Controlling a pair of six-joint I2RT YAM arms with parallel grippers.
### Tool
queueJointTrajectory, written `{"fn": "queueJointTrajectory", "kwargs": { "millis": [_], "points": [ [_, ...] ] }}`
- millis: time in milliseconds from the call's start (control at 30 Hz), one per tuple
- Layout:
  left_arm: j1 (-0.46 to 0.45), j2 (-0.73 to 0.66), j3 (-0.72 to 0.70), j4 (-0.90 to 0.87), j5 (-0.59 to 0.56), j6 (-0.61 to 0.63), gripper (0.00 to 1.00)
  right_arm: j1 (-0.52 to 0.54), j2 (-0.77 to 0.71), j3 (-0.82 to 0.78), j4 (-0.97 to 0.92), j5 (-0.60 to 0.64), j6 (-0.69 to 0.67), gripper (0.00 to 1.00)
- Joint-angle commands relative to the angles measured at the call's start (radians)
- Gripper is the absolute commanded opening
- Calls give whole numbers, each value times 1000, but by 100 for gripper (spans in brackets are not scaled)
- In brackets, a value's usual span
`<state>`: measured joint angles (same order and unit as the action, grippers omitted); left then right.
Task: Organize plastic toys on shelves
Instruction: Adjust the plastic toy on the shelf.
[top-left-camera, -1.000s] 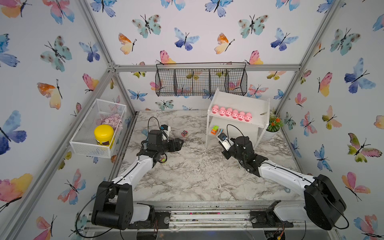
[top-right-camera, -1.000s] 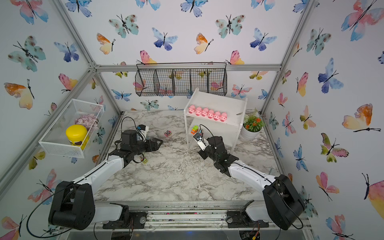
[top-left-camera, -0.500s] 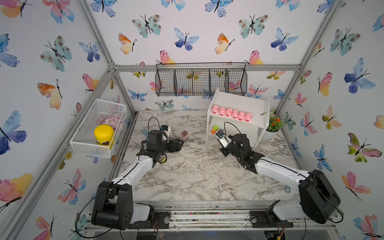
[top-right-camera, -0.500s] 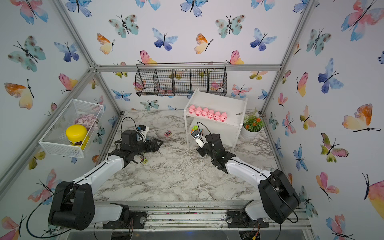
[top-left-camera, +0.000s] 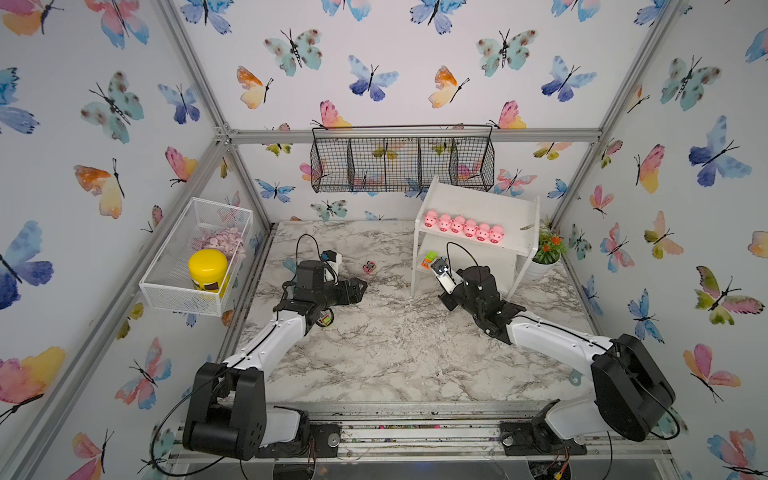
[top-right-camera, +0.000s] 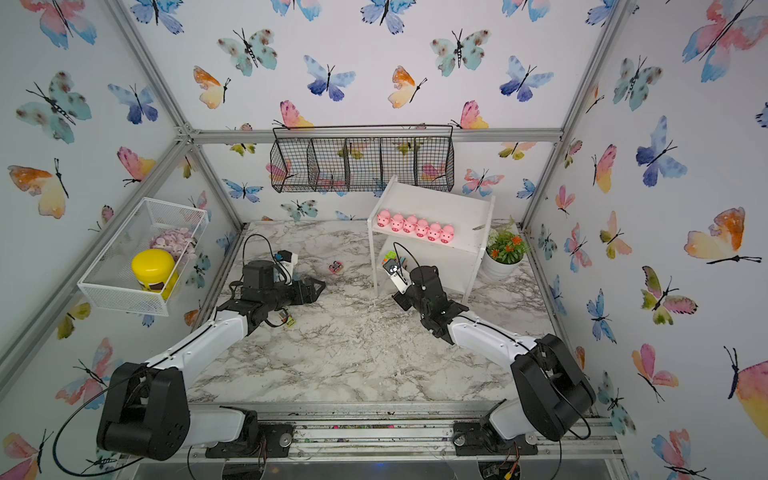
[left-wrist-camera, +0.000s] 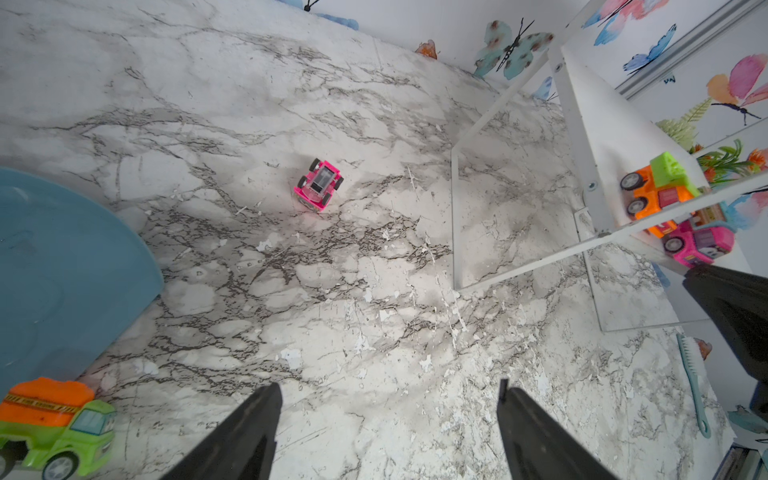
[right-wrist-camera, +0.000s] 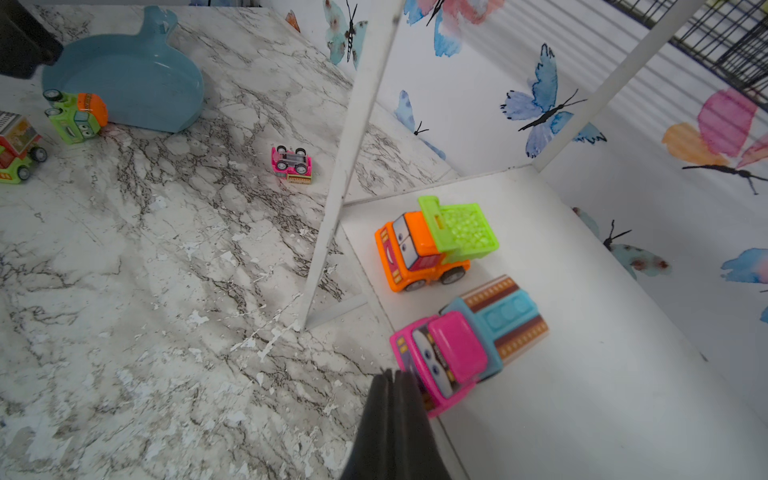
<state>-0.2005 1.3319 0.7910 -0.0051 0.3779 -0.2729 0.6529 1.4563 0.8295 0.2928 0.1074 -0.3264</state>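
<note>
**Holdings of my two grippers, with the toys' places**

Places are read from above, with the back wall at twelve.

Item 1: left gripper (left-wrist-camera: 388, 390). My fingers (left-wrist-camera: 249, 428) stand wide apart. Nothing lies between them and they touch nothing. They hover over the bare marble table (top-left-camera: 395, 353), at 10 o'clock of its middle.

Item 2: right gripper (right-wrist-camera: 390, 376). My fingers (right-wrist-camera: 395, 415) are pressed together and clamp nothing. Their tips lie at the front of the pink truck with the blue back (right-wrist-camera: 469, 345). I cannot tell whether they touch its cab.

Item 3: shelf (top-left-camera: 490, 203), at 1 o'clock of the table's middle.
- Upper board: six pink pigs (top-left-camera: 463, 226) in one row along the front edge, snouts to the front.
- Lower board (right-wrist-camera: 582, 332): the pink truck with the blue back, and just beside it the orange truck with the green tipper (right-wrist-camera: 432, 245). Both are upright on their wheels.

Item 4: loose on the table.
- A small pink truck (left-wrist-camera: 319, 185) is tipped off its wheels with its underside showing. It lies at 1 o'clock of my left gripper, apart from it, between that gripper and the shelf.
- A green truck with an orange drum (left-wrist-camera: 54, 424) sits just beside the blue dish (left-wrist-camera: 62, 257), under my left wrist at 7 o'clock of that gripper.
- A red and green truck (right-wrist-camera: 16, 149) sits near the green one, only partly in view.
</note>
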Motion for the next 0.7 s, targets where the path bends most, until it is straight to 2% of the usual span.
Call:
{"fn": "queueJointTrajectory", "kwargs": {
  "millis": [0, 367, 533, 667],
  "points": [
    [-4, -13, 18, -3, -10, 13, 87, -9, 15, 32, 2, 39, 5, 3],
    [-4, -6, 25, -5, -13, 22, 87, -9, 22, 49, -19, 33, 9, 3],
    [-3, 8, 30, -4, -22, 33, 87, -9, -53, 7, -15, -84, -3, 4],
    [-3, 45, 38, 5, -30, 66, 87, -9, -173, -51, -48, -214, 29, 14]
  ]
}}
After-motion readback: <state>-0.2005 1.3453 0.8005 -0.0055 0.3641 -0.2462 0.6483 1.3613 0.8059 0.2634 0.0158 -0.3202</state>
